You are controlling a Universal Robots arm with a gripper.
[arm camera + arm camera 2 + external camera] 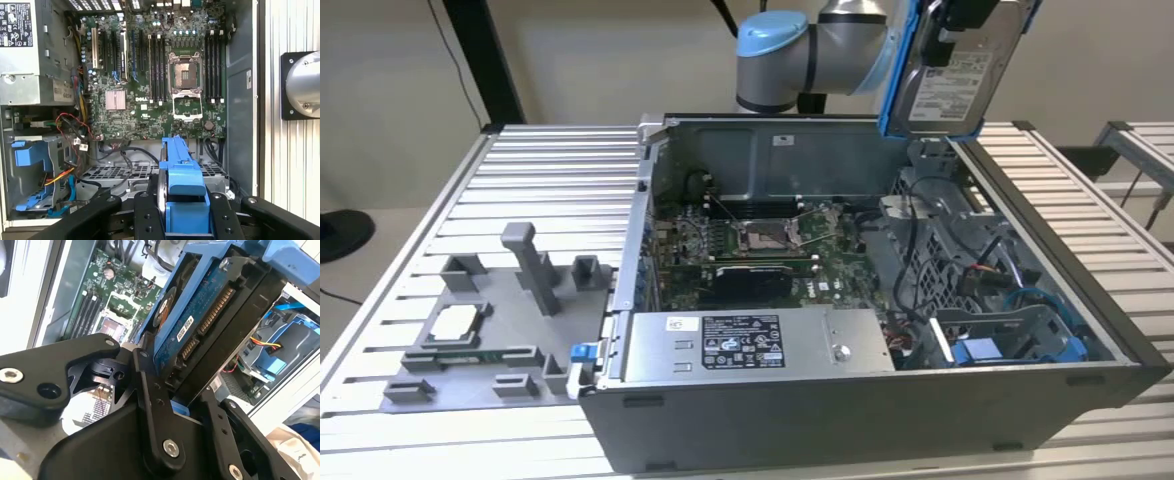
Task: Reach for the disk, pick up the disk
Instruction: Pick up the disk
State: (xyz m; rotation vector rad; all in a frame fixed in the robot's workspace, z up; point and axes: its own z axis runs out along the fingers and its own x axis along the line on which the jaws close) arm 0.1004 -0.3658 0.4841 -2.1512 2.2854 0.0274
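Observation:
The disk [963, 72] hangs upright above the back right corner of the open computer case [854, 410], its white label facing the camera and its blue bracket along the edge. In both wrist views my gripper [184, 402] is shut on the disk [197, 315], with black fingers [150, 390] pressing each side of it. In the first wrist view the blue bracket of the disk [182, 182] stands on edge between the two fingers [146, 217], and my gripper [182, 220] is high over the case's right end, beside the motherboard [150, 85].
A grey power supply box [747, 342] lies along the case's front. An empty blue drive bay [1014, 340] sits at the exterior view's right, with cables around it. A grey fixture [494, 330] holding a small square chip [454, 322] stands on the slatted table, left of the case.

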